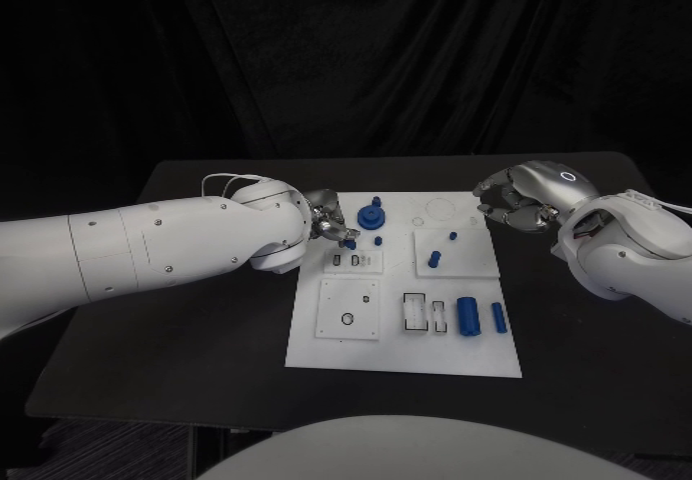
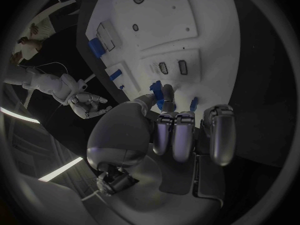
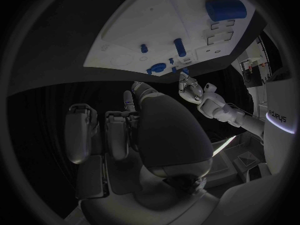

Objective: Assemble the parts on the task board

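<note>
Now the left hand (image 1: 329, 228) is pinching a small blue part (image 2: 159, 92) over the task board (image 1: 325, 345), just beside the slotted plate (image 1: 355, 262); seating it probably needs careful alignment. The right hand (image 1: 522, 200) is hovering, fingers curled, gripping nothing.

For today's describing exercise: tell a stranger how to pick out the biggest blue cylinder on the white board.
Start at the white task board in the middle of the black table. Along its edge nearest the robot, two blue cylinders lie side by side. The big cylinder is the thicker one, beside the rectangular slots; the thin cylinder lies toward the board's right edge.
</note>
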Robot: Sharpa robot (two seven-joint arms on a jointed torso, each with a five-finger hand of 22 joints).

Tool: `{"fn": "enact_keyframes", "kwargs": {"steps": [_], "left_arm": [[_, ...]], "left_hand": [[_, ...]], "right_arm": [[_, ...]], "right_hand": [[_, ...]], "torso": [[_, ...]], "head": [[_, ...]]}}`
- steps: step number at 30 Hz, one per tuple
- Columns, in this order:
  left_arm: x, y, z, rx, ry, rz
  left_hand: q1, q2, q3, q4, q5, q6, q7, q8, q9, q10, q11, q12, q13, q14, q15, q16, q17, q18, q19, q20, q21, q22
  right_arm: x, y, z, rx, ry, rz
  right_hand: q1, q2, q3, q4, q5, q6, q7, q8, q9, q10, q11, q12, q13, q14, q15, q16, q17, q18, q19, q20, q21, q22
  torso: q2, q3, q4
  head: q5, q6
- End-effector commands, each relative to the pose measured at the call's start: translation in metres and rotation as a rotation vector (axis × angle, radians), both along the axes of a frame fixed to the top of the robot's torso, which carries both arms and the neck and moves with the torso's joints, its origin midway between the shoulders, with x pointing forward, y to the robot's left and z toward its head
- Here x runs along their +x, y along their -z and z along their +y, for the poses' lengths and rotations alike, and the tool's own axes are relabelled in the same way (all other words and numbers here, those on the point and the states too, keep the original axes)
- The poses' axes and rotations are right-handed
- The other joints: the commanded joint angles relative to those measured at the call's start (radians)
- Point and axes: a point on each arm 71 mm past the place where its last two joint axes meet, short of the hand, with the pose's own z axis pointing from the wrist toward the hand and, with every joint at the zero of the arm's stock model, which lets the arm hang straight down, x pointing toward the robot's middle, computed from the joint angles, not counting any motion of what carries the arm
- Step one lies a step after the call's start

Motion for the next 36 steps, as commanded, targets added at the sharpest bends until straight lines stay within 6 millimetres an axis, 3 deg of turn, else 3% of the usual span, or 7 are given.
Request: {"fn": "enact_keyframes", "kwargs": {"steps": [1,10,18,25,36], "left_arm": [[-0.002,0.002,-0.002,-0.064,-0.024,-0.051],[-0.008,0.017,-0.001,-0.089,-0.034,-0.048],[-0.013,0.026,0.0,-0.112,-0.038,-0.05],[-0.015,0.03,0.001,-0.124,-0.037,-0.055],[-0.017,0.033,0.003,-0.124,-0.036,-0.047]], "left_hand": [[0.001,-0.01,0.024,-0.016,0.002,-0.001,-0.01,0.005,0.001,0.101,-0.005,-0.001,0.263,0.107,-0.008,0.003,0.264,0.012,0.017,-0.008,-0.006,0.198],[-0.008,-0.014,0.043,-0.011,-0.001,-0.001,-0.008,0.005,0.001,0.101,-0.004,-0.001,0.263,0.107,-0.007,0.003,0.264,0.013,0.016,-0.008,-0.009,0.197],[-0.009,-0.014,0.045,-0.01,-0.002,-0.002,-0.008,0.005,0.001,0.101,-0.004,-0.001,0.263,0.107,-0.007,0.003,0.264,0.013,0.016,-0.008,-0.01,0.197],[-0.01,-0.014,0.048,-0.01,-0.002,-0.001,-0.008,0.005,0.001,0.101,-0.004,-0.001,0.263,0.107,-0.007,0.003,0.264,0.013,0.016,-0.008,-0.011,0.196],[-0.01,-0.014,0.051,-0.01,-0.003,-0.001,-0.008,0.005,0.001,0.101,-0.004,-0.001,0.263,0.107,-0.007,0.003,0.264,0.014,0.015,-0.008,-0.013,0.196]], "right_arm": [[0.0,0.001,-0.001,0.001,0.015,-0.002],[0.0,0.0,-0.003,0.003,0.017,-0.007],[0.0,0.0,-0.003,0.004,0.017,-0.009],[-0.001,0.0,-0.004,0.004,0.018,-0.009],[-0.001,0.0,-0.003,0.005,0.016,-0.01]], "right_hand": [[-0.002,0.002,0.004,0.001,0.004,0.004,0.001,-0.006,-0.001,0.036,-0.002,-0.003,0.197,0.096,-0.006,-0.003,0.238,0.015,0.022,-0.006,-0.005,0.211],[-0.002,-0.002,0.004,0.0,0.004,0.002,0.0,-0.007,-0.003,0.035,-0.002,-0.005,0.196,0.095,-0.006,-0.005,0.237,0.015,0.022,-0.006,-0.006,0.211],[-0.002,-0.002,0.004,0.0,0.004,0.002,0.0,-0.007,-0.003,0.035,-0.002,-0.005,0.196,0.095,-0.006,-0.005,0.237,0.015,0.022,-0.006,-0.006,0.211],[-0.002,-0.002,0.004,0.0,0.004,0.002,0.0,-0.007,-0.003,0.035,-0.002,-0.005,0.196,0.095,-0.006,-0.005,0.237,0.015,0.022,-0.006,-0.006,0.211],[-0.002,-0.002,0.005,-0.001,0.005,0.002,0.0,-0.008,-0.003,0.034,-0.002,-0.006,0.195,0.095,-0.006,-0.006,0.236,0.016,0.022,-0.006,-0.007,0.211]], "torso": [[-0.001,0.0004,0.0001],[-0.002,0.0009,0.0002],[-0.002,-0.0007,-0.0039],[-0.002,0.0007,-0.0008],[-0.002,-0.001,-0.0001]], "head": [[-0.002,0.0],[-0.006,0.0],[0.004,0.0],[0.003,0.0],[0.003,0.0]]}}
